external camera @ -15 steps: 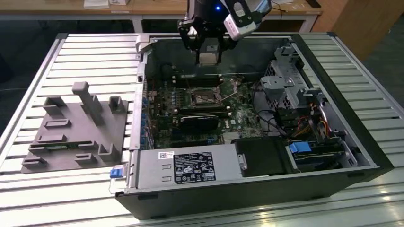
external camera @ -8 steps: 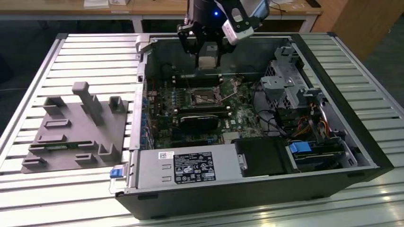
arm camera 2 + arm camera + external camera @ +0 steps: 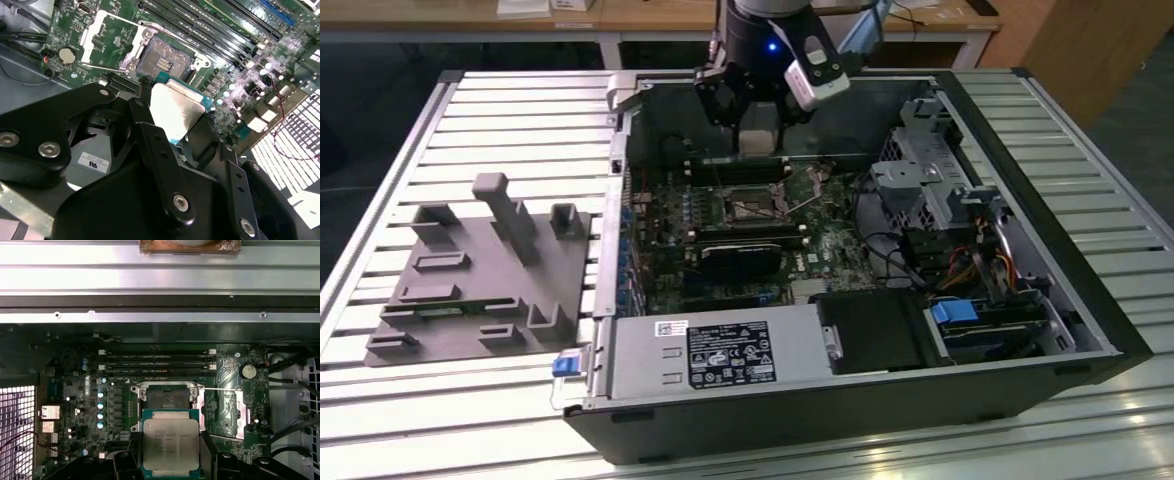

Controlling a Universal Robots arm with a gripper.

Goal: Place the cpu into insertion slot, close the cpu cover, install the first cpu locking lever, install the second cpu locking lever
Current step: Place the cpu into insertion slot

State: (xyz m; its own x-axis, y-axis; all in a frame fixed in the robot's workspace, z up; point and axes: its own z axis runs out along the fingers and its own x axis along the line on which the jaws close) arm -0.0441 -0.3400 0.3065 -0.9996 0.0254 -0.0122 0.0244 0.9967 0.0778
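The gripper (image 3: 176,114) clamps the cpu (image 3: 170,445) by two edges. The insertion slot (image 3: 165,399) lies just ahead, below, uncovered

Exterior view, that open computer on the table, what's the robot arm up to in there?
The arm's gripper is reaching into the open computer case and holds the cpu by its edges between the fingers. The chip hangs above the motherboard, close to the insertion slot but not in it. The slot is empty, and the cpu cover is swung open beside it, so nothing has been seated or closed yet.
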